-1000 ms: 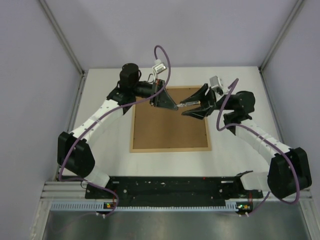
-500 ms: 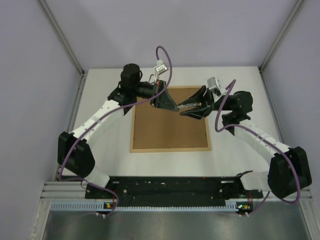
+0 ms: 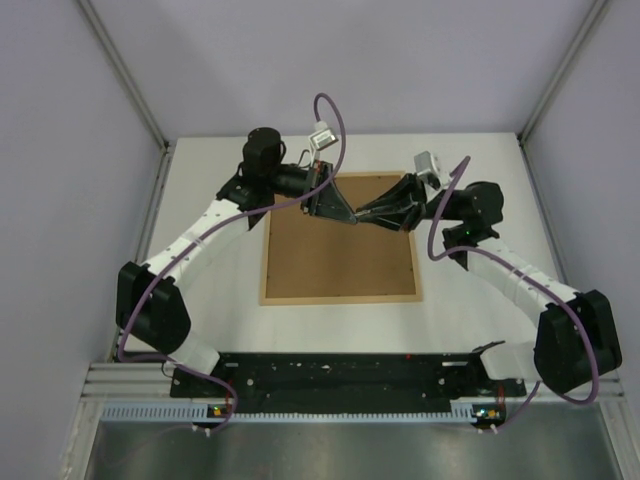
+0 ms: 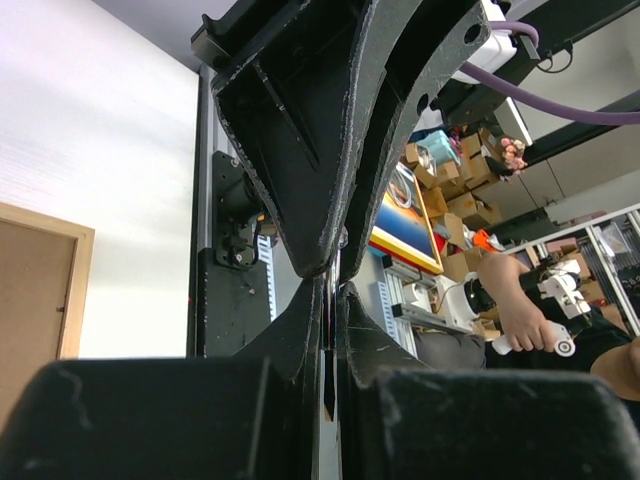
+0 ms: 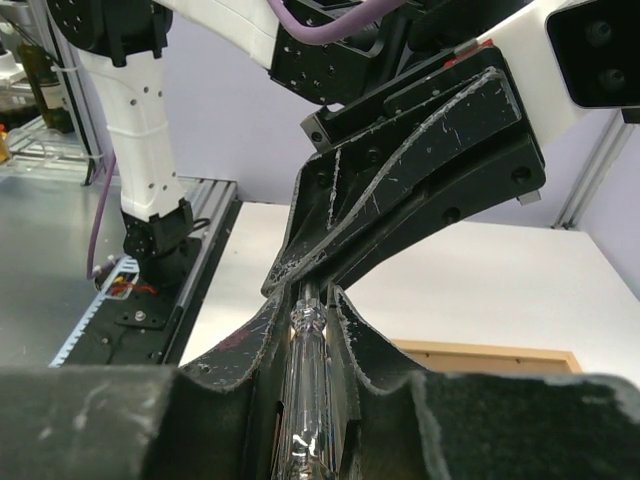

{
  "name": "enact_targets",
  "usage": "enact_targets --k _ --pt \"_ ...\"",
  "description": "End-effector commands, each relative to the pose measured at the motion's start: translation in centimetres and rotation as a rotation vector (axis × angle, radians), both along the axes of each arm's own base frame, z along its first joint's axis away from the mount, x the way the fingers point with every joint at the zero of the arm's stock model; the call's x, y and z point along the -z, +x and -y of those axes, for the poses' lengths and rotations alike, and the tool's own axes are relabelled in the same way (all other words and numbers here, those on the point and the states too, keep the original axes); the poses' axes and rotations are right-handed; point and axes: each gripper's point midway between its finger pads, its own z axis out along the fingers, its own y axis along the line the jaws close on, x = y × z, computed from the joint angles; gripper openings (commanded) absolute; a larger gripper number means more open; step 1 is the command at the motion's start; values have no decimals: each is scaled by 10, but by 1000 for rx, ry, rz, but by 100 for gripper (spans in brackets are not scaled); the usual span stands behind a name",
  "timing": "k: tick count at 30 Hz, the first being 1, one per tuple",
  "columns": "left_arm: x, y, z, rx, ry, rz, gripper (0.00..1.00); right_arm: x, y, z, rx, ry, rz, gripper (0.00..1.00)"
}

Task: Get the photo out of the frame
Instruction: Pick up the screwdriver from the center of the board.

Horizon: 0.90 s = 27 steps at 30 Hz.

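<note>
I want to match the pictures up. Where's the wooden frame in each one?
Top external: the frame lies mid-table, brown back up.
Left wrist: its corner shows at the left edge.
Right wrist: a tan strip, lower right.
Shared landmark: the white table.

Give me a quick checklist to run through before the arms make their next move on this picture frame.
1. The right gripper holds the clear-handled tool: ok, its fingers are closed on the handle.
2. The left gripper also grips that tool: ok. Its fingers are nearly together at the tool's far end.
3. The frame lies flat with its back up: ok.
4. The backing board is out of the frame: not ok, it sits inside the border.
5. The photo is exposed for pulling out: cannot tell, since no photo shows under the board.
</note>
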Motion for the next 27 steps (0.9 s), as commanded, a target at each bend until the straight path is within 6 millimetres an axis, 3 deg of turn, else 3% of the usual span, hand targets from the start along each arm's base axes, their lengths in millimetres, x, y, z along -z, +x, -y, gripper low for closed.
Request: enact_targets --k 1,7,11,14,20,24,27 --pt "-7 2 6 10 -34 69 12 -6 -11 -5 -40 6 35 0" --pt "-31 29 -26 -117 -54 122 99 4 3 -5 26 -68 -40 0" --pt "-46 57 -71 -288 -54 181 99 13 14 -6 70 -117 -122 0" --pt "-41 78 -111 -476 31 313 99 14 29 -8 129 -158 -203 0" --pt "20 115 -199 -947 468 535 99 37 69 -14 253 -237 -438 0" --pt "78 114 -248 -1161 687 571 99 61 108 -19 369 -264 -659 0" --pt "112 109 -274 -1240 823 556 99 80 128 -25 392 -274 -838 0"
